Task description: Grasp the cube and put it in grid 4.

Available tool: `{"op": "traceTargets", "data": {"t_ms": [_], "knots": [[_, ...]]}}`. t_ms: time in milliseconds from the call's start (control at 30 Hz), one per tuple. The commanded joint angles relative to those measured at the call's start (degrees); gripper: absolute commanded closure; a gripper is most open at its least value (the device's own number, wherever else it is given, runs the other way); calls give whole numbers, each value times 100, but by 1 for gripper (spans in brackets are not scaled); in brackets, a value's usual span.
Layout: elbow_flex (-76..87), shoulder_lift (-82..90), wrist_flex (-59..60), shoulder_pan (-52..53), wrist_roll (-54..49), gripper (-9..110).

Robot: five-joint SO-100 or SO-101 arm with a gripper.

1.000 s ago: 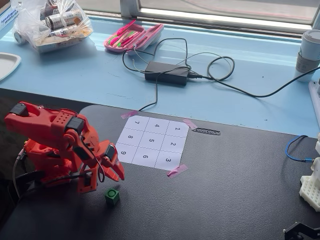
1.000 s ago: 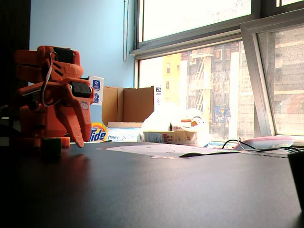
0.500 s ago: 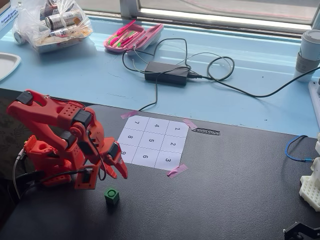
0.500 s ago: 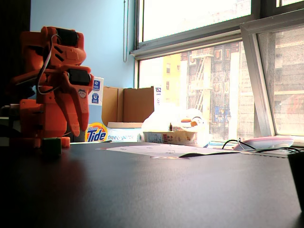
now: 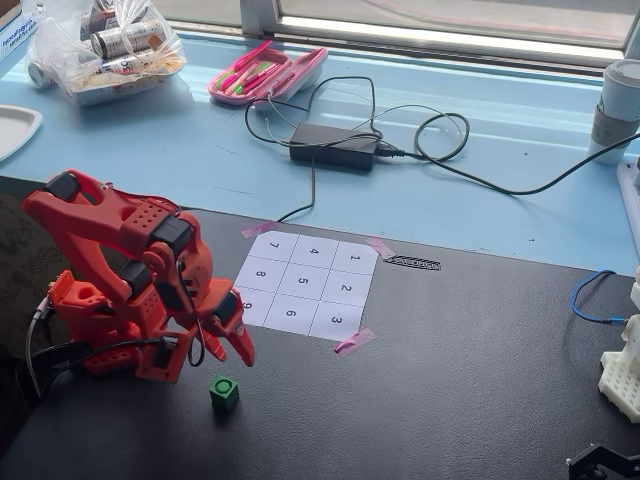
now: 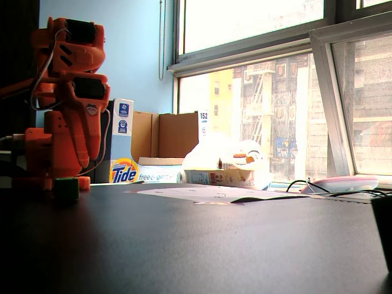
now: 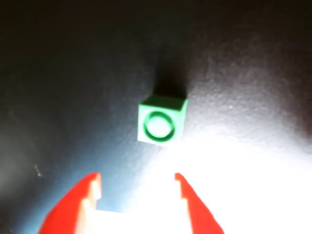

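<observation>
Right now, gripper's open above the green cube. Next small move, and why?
Probably lower straight down until the fingers straddle the small bright green studded plastic cube, then close. In the wrist view the red two-finger gripper is open with nothing between its fingers, and the cube sits just ahead of the tips on the black tabletop, off the numbered sheet.

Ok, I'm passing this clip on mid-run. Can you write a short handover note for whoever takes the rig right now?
End effector: open and empty, fingers apart, hanging above the black table just short of the cube.
Cube: sits on the bare table in front of the arm, well off the numbered sheet; ungrasped, stud facing up in the wrist view.
Grid 4: far row of the taped sheet, middle cell, between cells 7 and 1; nothing on it.
Done: approach only.
Left: lower over the cube, close, lift, carry to grid 4, release.
</observation>
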Motion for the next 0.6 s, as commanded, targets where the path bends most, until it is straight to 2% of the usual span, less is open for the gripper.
{"op": "traceTargets", "data": {"t_ms": [0, 567], "knots": [[-316, -176, 70, 114, -105, 74], [-360, -914, 62, 650, -299, 73]]}}
